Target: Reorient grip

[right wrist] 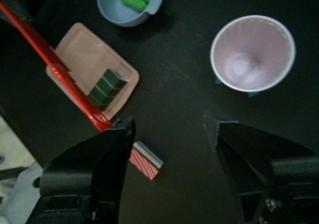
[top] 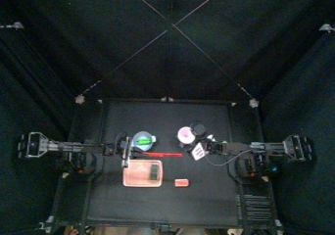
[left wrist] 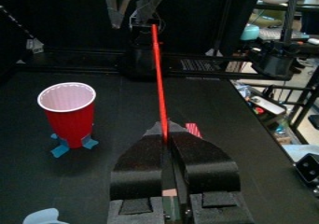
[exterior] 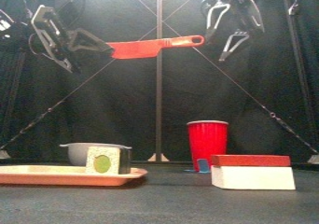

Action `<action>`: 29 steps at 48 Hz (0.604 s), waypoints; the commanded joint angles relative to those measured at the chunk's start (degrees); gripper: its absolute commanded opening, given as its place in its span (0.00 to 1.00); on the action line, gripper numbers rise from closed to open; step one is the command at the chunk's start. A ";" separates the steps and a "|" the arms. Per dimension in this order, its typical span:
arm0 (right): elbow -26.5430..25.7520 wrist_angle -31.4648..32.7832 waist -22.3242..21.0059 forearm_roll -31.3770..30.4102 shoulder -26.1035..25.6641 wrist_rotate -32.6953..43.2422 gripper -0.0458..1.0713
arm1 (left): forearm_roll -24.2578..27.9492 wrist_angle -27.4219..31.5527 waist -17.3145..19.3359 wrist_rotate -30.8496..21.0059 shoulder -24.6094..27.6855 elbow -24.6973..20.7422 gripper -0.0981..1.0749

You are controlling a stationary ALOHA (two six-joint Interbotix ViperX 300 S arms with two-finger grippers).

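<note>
Two arms hang above the table (exterior: 162, 204). The left gripper (exterior: 90, 44) is clamped on one end of the red knife (exterior: 152, 47) and holds it roughly level in the air, well clear of everything below. The right gripper (exterior: 230, 27) is spread wide and empty, near the knife's free, narrower end but apart from it.

Recommendation: the step appears to be a handover. The right jaws should straddle the narrow end squarely and close fully before the left lets go, otherwise the knife may swing or drop.

The front view alone shows the knife's height above the pink tray (exterior: 69, 175), the red-topped block (exterior: 253, 172) and the red cup (exterior: 207, 146). The left wrist view shows the knife only as a thin line, though it confirms a centred grip. The right wrist view alone shows the cup empty, and a small striped piece (right wrist: 147, 161) lying beside the tray
</note>
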 commanded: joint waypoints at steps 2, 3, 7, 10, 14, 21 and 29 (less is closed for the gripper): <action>0.00 -9.40 -1.49 7.12 -0.44 -9.05 0.86 | -0.09 0.26 0.09 0.09 -0.09 -0.62 0.38; 0.26 -11.07 -1.58 8.17 -0.53 -10.55 0.86 | -0.09 0.44 0.09 0.09 -0.09 -0.70 0.38; 1.76 -16.79 -2.20 12.39 -0.44 -16.52 0.86 | -0.09 1.76 0.09 0.09 -0.09 -0.70 0.38; 2.90 -18.98 -2.29 13.62 -0.35 -19.78 0.86 | -0.09 2.46 0.09 0.09 -0.18 -0.70 0.38; 4.57 -20.83 -2.29 13.89 0.26 -22.94 0.86 | -0.09 2.90 0.09 0.09 -0.09 -0.70 0.38; 6.68 -24.26 -1.85 12.30 2.11 -25.93 0.86 | 0.00 2.99 0.09 0.09 -0.09 -0.70 0.38; 7.47 -28.12 -1.76 8.96 4.31 -26.19 0.86 | 0.26 2.99 0.09 0.09 -0.09 -0.70 0.38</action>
